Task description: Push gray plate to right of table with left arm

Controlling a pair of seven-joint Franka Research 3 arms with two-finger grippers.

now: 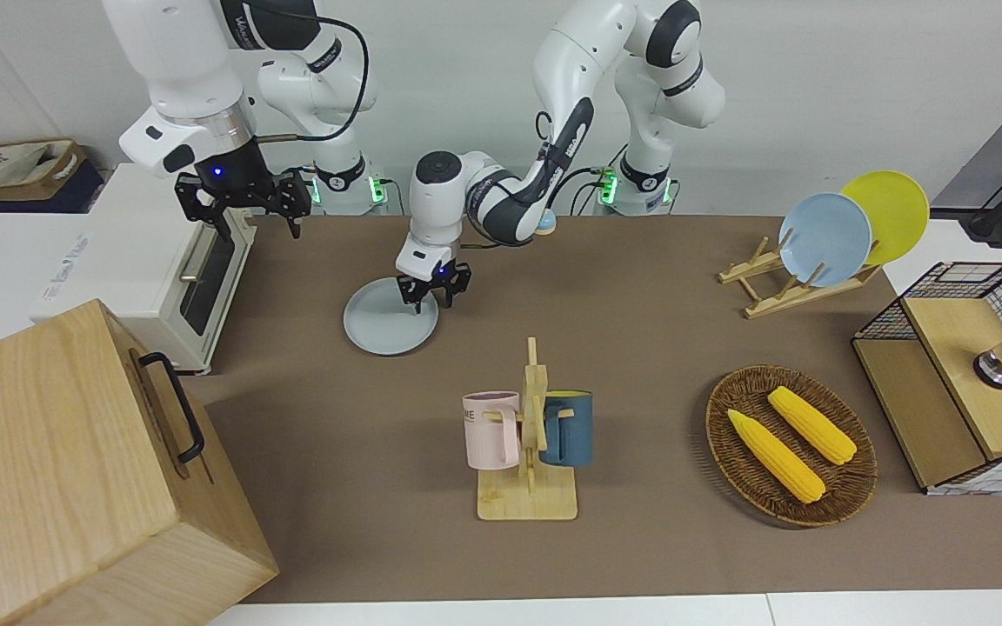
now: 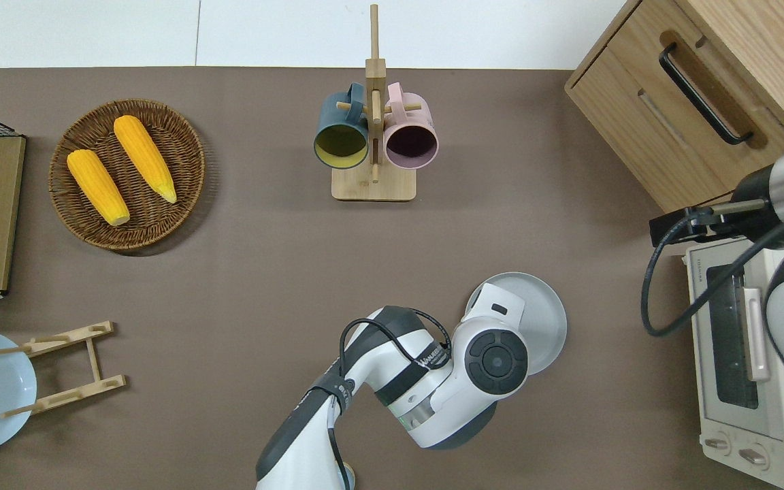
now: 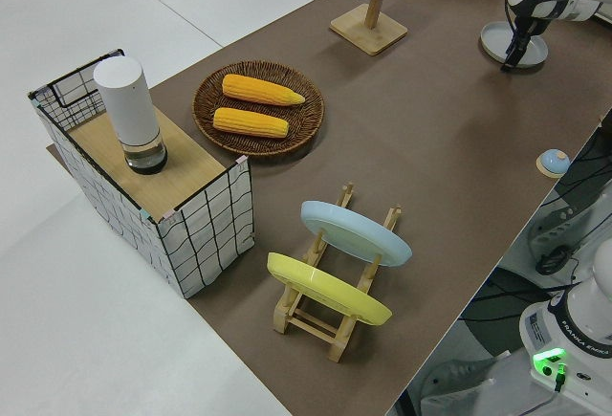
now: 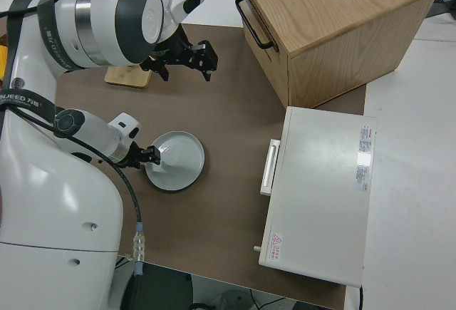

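Observation:
The gray plate (image 1: 388, 329) lies flat on the brown table (image 1: 657, 348), near the right arm's end and a short way from the toaster oven. It also shows in the overhead view (image 2: 542, 320) and the right side view (image 4: 179, 164). My left gripper (image 1: 430, 301) points down at the plate's rim on the side toward the left arm's end; I cannot tell whether it touches. In the overhead view the left arm's wrist (image 2: 497, 357) hides the gripper and part of the plate. My right gripper (image 1: 244, 202) is parked, with its fingers spread.
A white toaster oven (image 1: 140, 261) and a wooden cabinet (image 1: 75, 469) stand at the right arm's end. A mug rack (image 1: 529, 443) stands mid-table, farther from the robots than the plate. A corn basket (image 1: 792, 443), a plate rack (image 1: 801, 261) and a wire crate (image 1: 962, 374) are toward the left arm's end.

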